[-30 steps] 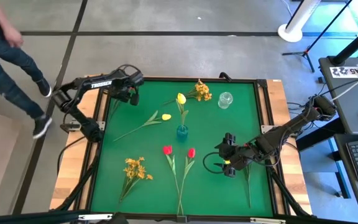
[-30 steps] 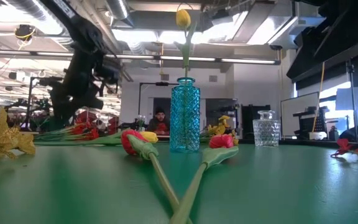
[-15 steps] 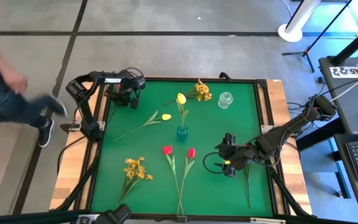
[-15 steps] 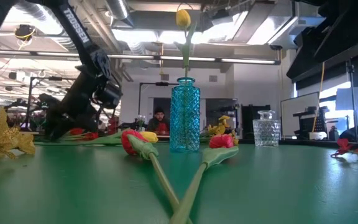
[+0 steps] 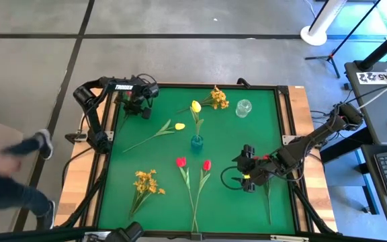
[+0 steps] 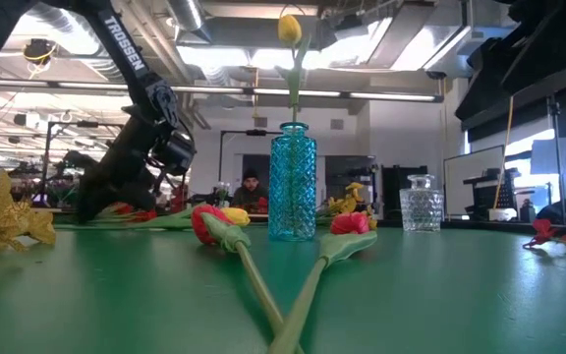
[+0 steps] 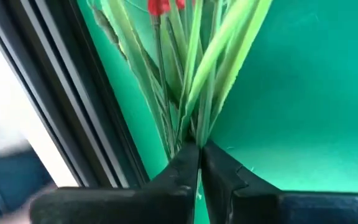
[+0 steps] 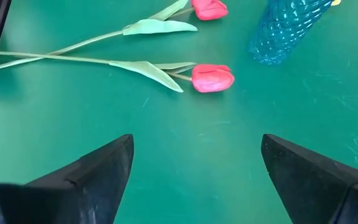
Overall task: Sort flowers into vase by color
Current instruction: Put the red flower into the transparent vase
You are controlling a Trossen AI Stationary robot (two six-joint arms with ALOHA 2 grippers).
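Observation:
A red small-blossom spray (image 7: 194, 68) lies by the table's far-left corner, its red blossoms (image 6: 126, 208) on the mat. My left gripper (image 7: 199, 155) is down on it, shut on its stems. A yellow tulip (image 5: 195, 106) stands in the blue vase (image 5: 197, 142). Two red tulips (image 5: 193, 163) lie crossed near the vase, and a yellow tulip (image 5: 179, 126) lies left of it. Yellow-orange clusters lie at the far edge (image 5: 217, 99) and near left (image 5: 146, 183). My right gripper (image 8: 191, 174) is open, well above the mat on the right, touching nothing. My left gripper pinches the red spray's green stems (image 7: 191, 134) between its two shut fingers, at the place where the stems and leaves run together. The fingers slant down from above at the far-left corner. The spray fans out ahead of the fingertips and lies on the mat.
A clear glass vase (image 5: 244, 107) stands far right of centre. Another green stem (image 5: 267, 195) lies on the mat by my right gripper. The table's raised black frame (image 7: 61, 124) runs close beside my left gripper. A person (image 5: 12, 175) moves on the floor to the left.
My left gripper has come down from above the far-left corner to the red spray on the mat, its arm folding in closer to the table. The person on the floor has walked from the far left toward the near left.

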